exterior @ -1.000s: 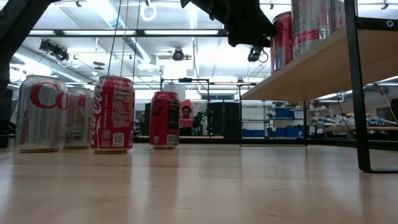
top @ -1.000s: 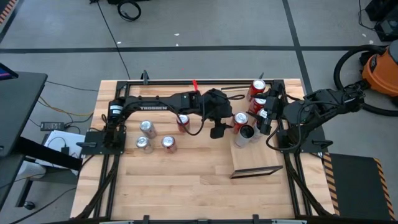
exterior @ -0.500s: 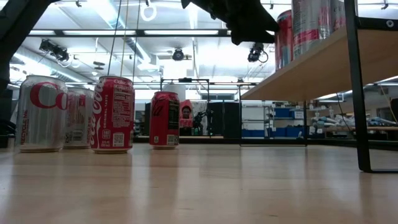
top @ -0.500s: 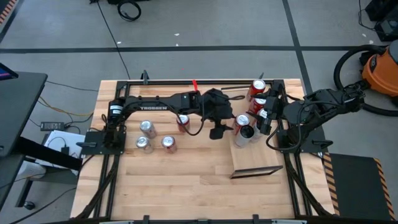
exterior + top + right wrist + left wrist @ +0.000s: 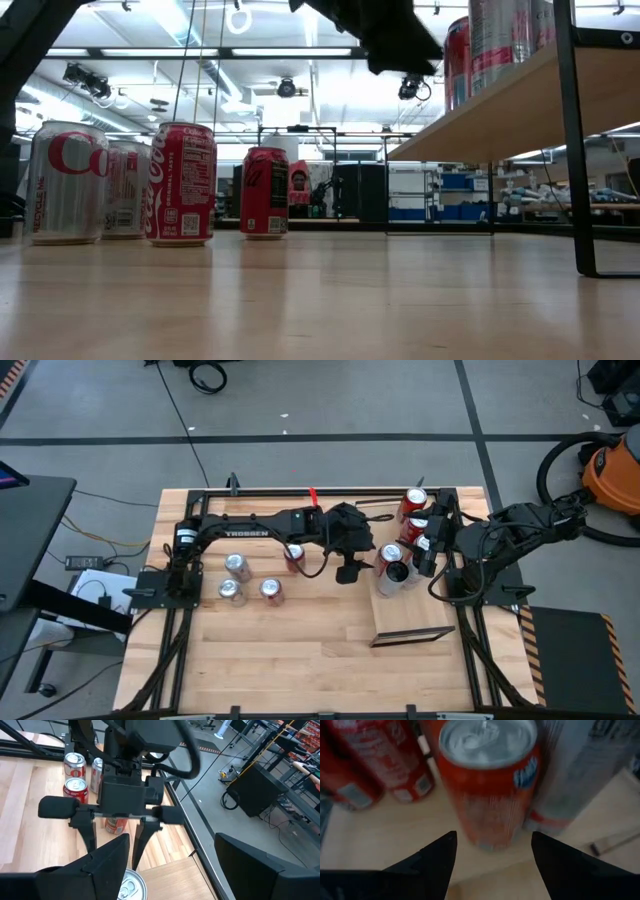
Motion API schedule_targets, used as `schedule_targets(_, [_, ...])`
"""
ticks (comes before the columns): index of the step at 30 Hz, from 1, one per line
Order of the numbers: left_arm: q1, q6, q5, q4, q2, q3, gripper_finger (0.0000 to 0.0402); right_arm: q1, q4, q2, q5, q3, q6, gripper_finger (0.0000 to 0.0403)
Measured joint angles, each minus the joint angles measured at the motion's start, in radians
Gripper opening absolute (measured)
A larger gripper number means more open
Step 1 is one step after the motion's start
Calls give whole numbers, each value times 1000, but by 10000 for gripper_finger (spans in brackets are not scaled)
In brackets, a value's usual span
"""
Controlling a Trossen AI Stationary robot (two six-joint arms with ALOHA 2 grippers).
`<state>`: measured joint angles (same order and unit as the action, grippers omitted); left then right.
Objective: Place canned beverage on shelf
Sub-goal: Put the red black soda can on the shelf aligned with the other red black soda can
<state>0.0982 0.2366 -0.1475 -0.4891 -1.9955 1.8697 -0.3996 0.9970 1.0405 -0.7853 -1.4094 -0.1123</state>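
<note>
On table [image 5: 300, 650] up front, four cans [image 5: 181, 183] standing; farther, on shelf [image 5: 410, 622], five more, Fanta can [image 5: 487, 780] upright before open, empty left pincer [image 5: 493, 836]; right pincer [image 5: 171, 838] spread open beside silver can [image 5: 131, 889].

An orange can [image 5: 487, 780] stands upright on the light-wood shelf [image 5: 415, 615], apparently among other cans.

Top cam looks straight down on my whole table [image 5: 300, 650]. Low cam sits at tabletop level, facing the room. My left wrist cam is super close on an orange can [image 5: 487, 780] standing on the shelf [image 5: 380, 845]. Right wrist cam faces my left gripper [image 5: 114, 837], which the top cam shares.
</note>
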Motion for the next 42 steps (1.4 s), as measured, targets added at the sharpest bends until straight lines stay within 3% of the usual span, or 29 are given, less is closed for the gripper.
schedule_targets(12, [0, 10, 159, -316, 82, -1, 248, 0, -67, 0, -19, 0, 104, 302])
schedule_targets(22, [17, -119, 183, -511, 160, -6, 215, 0, -97, -3, -33, 16, 168, 302])
schedule_targets(28, [-4, -141, 241, -472, 174, -127, 215, 0, -154, -12, -33, 77, 186, 302])
schedule_targets(37, [20, -206, 267, -346, 319, -371, 215, 0, -182, -15, -31, 93, 186, 302])
schedule_targets(42, [52, -273, 288, -364, 392, -477, 215, 0, -202, -15, -32, 93, 192, 302])
